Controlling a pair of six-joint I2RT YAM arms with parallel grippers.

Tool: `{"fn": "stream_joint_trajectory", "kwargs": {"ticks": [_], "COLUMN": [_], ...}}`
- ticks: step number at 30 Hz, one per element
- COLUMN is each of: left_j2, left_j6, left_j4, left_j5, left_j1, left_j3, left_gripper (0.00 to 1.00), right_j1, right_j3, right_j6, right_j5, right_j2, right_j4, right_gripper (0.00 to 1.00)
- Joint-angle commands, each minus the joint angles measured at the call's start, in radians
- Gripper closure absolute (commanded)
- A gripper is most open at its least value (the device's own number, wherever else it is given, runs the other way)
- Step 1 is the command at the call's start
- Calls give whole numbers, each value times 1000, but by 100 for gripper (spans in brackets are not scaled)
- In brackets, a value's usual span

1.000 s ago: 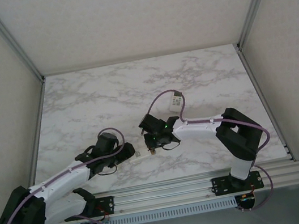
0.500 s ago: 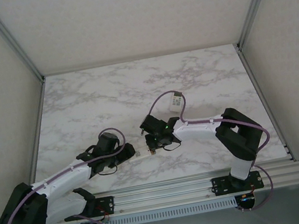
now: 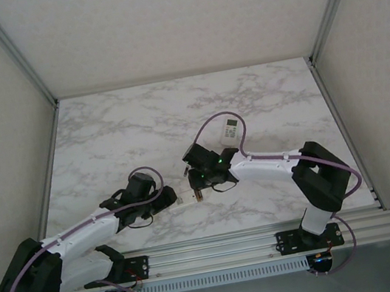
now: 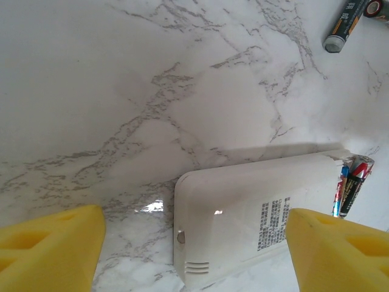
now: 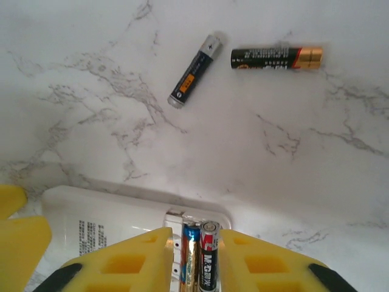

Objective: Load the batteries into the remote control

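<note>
The white remote control [image 4: 243, 213] lies back-up on the marble. Its open compartment [image 5: 196, 226] holds two batteries side by side: a blue one [image 5: 191, 252] and a black-and-red one [image 5: 209, 252]. My right gripper [image 5: 196, 234] stands over them, its jaws a narrow gap apart, one yellow finger on each side of the pair. My left gripper [image 4: 194, 216] is open wide at the remote's other end. Its right finger [image 4: 340, 249] overlaps the remote and its left finger [image 4: 48, 249] stands apart. Two loose batteries [image 5: 193, 71] [image 5: 276, 58] lie beyond. From above, both grippers [image 3: 168, 199] [image 3: 198, 190] meet at the remote [image 3: 182, 201].
A second white remote [image 3: 231, 129] lies face-up farther back, under the loop of the right arm's purple cable [image 3: 210, 122]. Aluminium rails [image 3: 43, 179] border the marble table on both sides. The arms' mounting rail [image 3: 220, 250] runs along the near edge.
My right jaws have parted slightly around the batteries. The right arm's elbow has swung outward, and its cable has lifted off the back remote. The left arm has barely moved.
</note>
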Motion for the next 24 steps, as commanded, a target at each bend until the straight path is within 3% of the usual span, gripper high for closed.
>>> {"fn": "stream_joint_trajectory", "kwargs": {"ticks": [1,24], "left_j2": [-16,-10], "left_j6": [-9,-11], "left_j4": [1,27], "left_j5": [-15,-7], "left_j1": [6,6], "left_j3": [-13,-28], "left_gripper": [22,23], "right_j1": [-5,7], "right_j3": [21,-34], "right_j6": [-14,-4], "right_j5": [17,-35], "right_j2": [38,80], "right_j4": [-1,12], "right_gripper": [78,87]}}
